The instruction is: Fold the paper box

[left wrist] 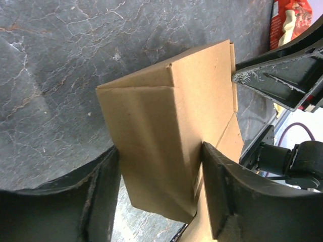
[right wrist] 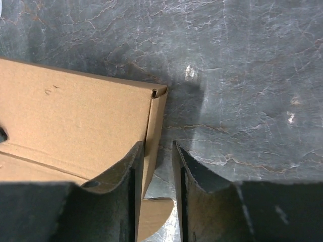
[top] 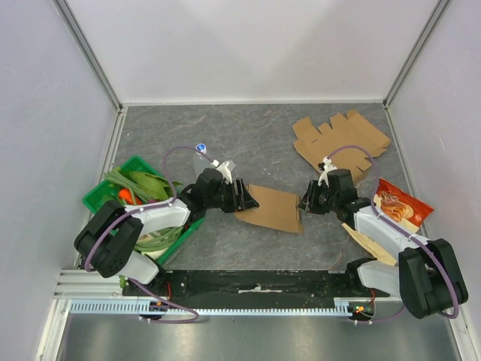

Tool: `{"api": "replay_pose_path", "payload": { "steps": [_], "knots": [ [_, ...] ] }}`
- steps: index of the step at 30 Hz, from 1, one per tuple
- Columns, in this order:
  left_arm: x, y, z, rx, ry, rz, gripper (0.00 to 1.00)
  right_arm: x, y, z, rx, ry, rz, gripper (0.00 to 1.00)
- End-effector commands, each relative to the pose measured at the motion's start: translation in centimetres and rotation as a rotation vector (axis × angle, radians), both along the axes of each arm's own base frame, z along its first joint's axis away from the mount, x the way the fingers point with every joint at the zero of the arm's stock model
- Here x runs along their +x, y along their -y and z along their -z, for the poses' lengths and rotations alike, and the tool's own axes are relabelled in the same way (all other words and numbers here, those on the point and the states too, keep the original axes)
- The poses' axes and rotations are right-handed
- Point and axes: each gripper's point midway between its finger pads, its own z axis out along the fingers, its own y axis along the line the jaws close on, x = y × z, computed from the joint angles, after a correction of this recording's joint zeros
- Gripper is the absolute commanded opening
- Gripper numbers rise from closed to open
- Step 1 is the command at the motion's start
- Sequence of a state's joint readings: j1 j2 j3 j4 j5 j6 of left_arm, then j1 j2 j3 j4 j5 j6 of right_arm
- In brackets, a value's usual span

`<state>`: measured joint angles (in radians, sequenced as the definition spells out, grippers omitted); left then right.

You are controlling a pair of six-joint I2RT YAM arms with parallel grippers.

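A brown paper box (top: 270, 208), partly folded and lying low, is seen near the middle of the dark surface (top: 225, 143). Its panels are creased, with one side wall raised along a fold (left wrist: 151, 146). A corner flap is turned up at its far end (right wrist: 156, 116). Its top face is plain and unprinted.

- The dark grey marbled tabletop (top: 225, 131) carries everything.
- A brown paper box (top: 272, 209), partly folded, lies near the middle.
- A stack of flat die-cut cardboard blanks (top: 342, 141) lies at the far right.
- A green basket (top: 101, 197) of vegetables sits at the left edge.
- An orange snack bag (top: 400, 206) rests at the right edge.
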<state>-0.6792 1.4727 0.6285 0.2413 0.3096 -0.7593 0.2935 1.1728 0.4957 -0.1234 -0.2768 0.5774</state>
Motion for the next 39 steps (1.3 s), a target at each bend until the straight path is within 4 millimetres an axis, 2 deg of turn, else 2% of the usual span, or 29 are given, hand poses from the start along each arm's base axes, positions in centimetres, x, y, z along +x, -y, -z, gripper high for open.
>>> {"api": "replay_pose_path", "payload": {
  "steps": [1,3,4,5,6,7,8,9,10,11,12,13,14,15,17,21,23,24,31,34,39],
  "knots": [
    [-0.4,1.1,-1.7,-0.124,-0.036,0.019,0.56,-0.9,1.5,1.3,-0.098,-0.019,-0.033,0.39],
    [-0.4,0.8,-1.9,-0.125,-0.057,-0.004,0.51,-0.9,2.0,0.5,-0.159,0.002,-0.049,0.5],
    [-0.3,0.6,-2.5,-0.135,-0.062,-0.017,0.49,0.1,1.8,-1.9,-0.179,0.082,-0.065,0.54],
    [-0.6,0.5,-2.6,-0.133,-0.087,-0.013,0.47,0.5,1.8,-3.0,-0.21,0.121,-0.07,0.6],
    [-0.4,0.2,-2.9,-0.137,-0.097,-0.023,0.45,0.1,0.6,-4.2,-0.231,0.163,-0.124,0.69],
    [-0.5,0.0,-3.0,-0.137,-0.128,-0.032,0.42,0.8,-0.1,-6.7,-0.245,0.253,-0.138,0.72],
    [-0.8,-0.1,-3.1,-0.133,-0.173,-0.029,0.42,0.7,-0.9,-7.9,-0.28,0.317,-0.193,0.75],
    [-0.6,-0.3,-3.3,-0.148,-0.198,-0.038,0.42,-0.7,-3.6,-9.0,-0.286,0.376,-0.295,0.8],
    [-0.9,-0.2,-3.6,-0.174,-0.244,-0.046,0.41,-0.8,-4.8,-10.3,-0.304,0.443,-0.333,0.8],
    [-1.1,-0.2,-3.9,-0.199,-0.282,-0.03,0.4,-2.7,-7.3,-10.8,-0.314,0.494,-0.448,0.81],
    [-1.4,-0.3,-3.8,-0.198,-0.317,-0.028,0.4,-3.2,-8.3,-11.6,-0.334,0.538,-0.485,0.83],
    [-1.6,-0.3,-3.9,-0.201,-0.337,-0.023,0.41,-3.5,-8.8,-11.8,-0.378,0.571,-0.503,0.85],
    [-1.5,-0.3,-4.2,-0.202,-0.354,-0.015,0.41,-5.4,-10.5,-12.0,-0.407,0.624,-0.603,0.86],
    [-1.9,-0.6,-3.8,-0.183,-0.39,-0.021,0.41,-6.3,-11.4,-12.1,-0.426,0.644,-0.649,0.89],
    [-2.1,-0.8,-4.0,-0.203,-0.44,-0.012,0.41,-7.7,-12.3,-12.1,-0.514,0.703,-0.692,0.93],
    [-2.6,-1.2,-4.3,-0.239,-0.518,0.002,0.41,-7.9,-11.7,-11.0,-0.783,0.784,-0.706,0.95],
    [-3.2,-1.3,-4.4,-0.257,-0.558,0.008,0.41,-8.4,-11.9,-10.9,-0.855,0.815,-0.726,0.96],
    [-3.5,-1.4,-4.6,-0.264,-0.562,0.012,0.41,-7.9,-11.7,-11.0,-0.92,0.84,-0.689,0.96],
    [-5.2,-1.7,-5.0,-0.308,-0.64,0.024,0.43,-7.1,-11.8,-10.6,-1.072,0.917,-0.635,0.98],
    [-5.7,-1.8,-4.8,-0.312,-0.662,0.025,0.46,-6.9,-12.2,-9.9,-1.091,0.928,-0.636,0.95],
    [-6.1,-1.9,-5.1,-0.319,-0.655,0.039,0.59,-7.3,-12.5,-8.2,-1.08,0.917,-0.687,0.79]
  ]
}}
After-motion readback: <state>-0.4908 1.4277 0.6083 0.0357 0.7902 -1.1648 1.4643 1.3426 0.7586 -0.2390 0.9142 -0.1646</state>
